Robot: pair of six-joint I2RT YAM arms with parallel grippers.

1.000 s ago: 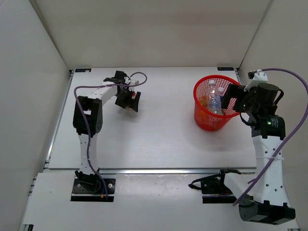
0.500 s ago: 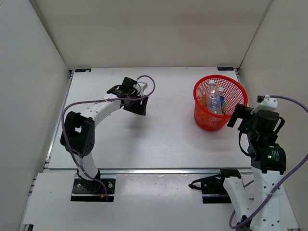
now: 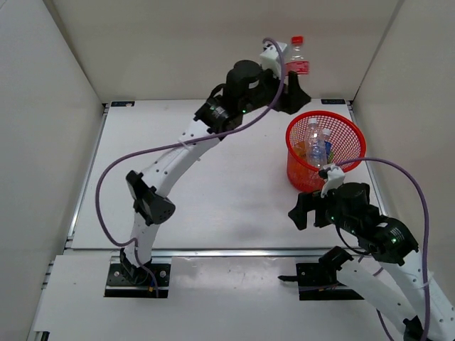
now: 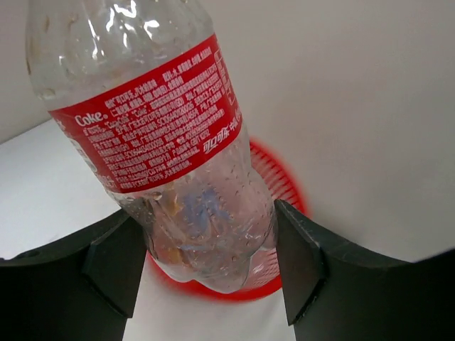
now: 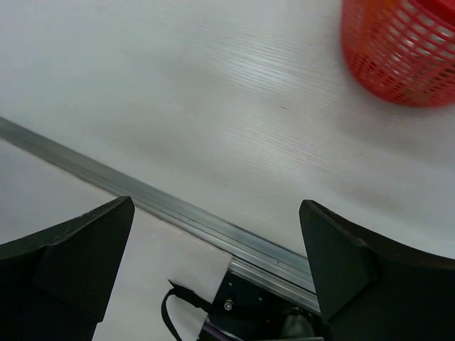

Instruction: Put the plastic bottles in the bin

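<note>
1. At the far right of the table (image 3: 234, 185), the left arm was stretched out high, and its left gripper (image 3: 293, 89) was clenched around the lower body of a clear bottle (image 3: 296, 60) with a red label and a red cap
2. In the left wrist view the two black fingers (image 4: 114, 263) pressed against either side of that bottle (image 4: 163, 142), below the red label, and the bottle leaned a little to the left
3. Behind the bottle's base in that view showed part of the red bin (image 4: 288, 188), blurred, lower down on the table
4. From above, the bin (image 3: 306, 177) stood upright on the right side of the table, near the right wall, and the held bottle appeared just past its far rim, raised off the table
5. Inside the bin lay other plastic bottles (image 3: 318, 149), at least one clear with a blue label; how many there were could not be told
6. The right gripper (image 3: 302, 209) hung over the near part of the table, nearer than the bin and apart from it
7. In the right wrist view the right gripper (image 5: 217, 245) had its jaws spread wide with nothing between them, and the bin (image 5: 402, 53) sat at the upper right corner
</note>
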